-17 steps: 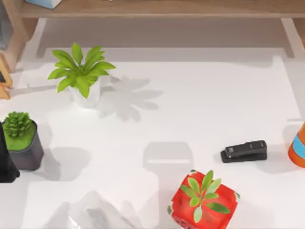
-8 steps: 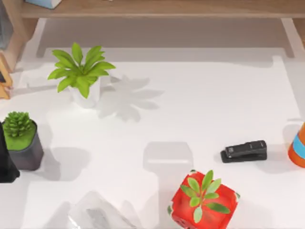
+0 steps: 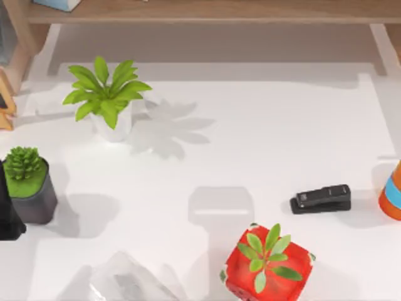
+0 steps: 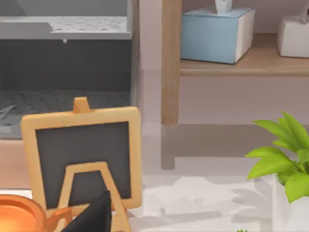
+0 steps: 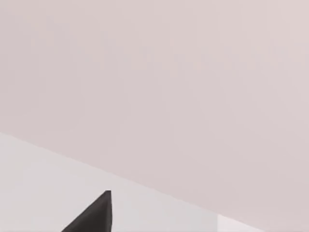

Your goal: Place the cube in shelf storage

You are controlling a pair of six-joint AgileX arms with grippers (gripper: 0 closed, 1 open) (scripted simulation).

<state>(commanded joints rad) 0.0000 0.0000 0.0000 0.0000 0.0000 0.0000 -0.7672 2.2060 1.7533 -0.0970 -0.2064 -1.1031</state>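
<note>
The cube is out of view. The shelf storage point(image 3: 207, 11) is a long light-brown board across the far edge of the table, with pale uprights. In the left wrist view, the shelf storage point(image 4: 241, 65) carries a blue box point(image 4: 217, 34) and a white box point(image 4: 294, 36). A black tip of my left gripper point(image 4: 96, 212) shows near a small chalkboard easel point(image 4: 82, 154). A black tip of my right gripper point(image 5: 94, 215) shows over bare pale surface.
A leafy plant in a white pot point(image 3: 106, 94) stands at the back left, with a succulent in a dark pot point(image 3: 28, 185) at the left edge. A red planter point(image 3: 266, 263) sits front centre. A black stapler point(image 3: 321, 198) and an orange-blue object point(image 3: 391, 191) are on the right.
</note>
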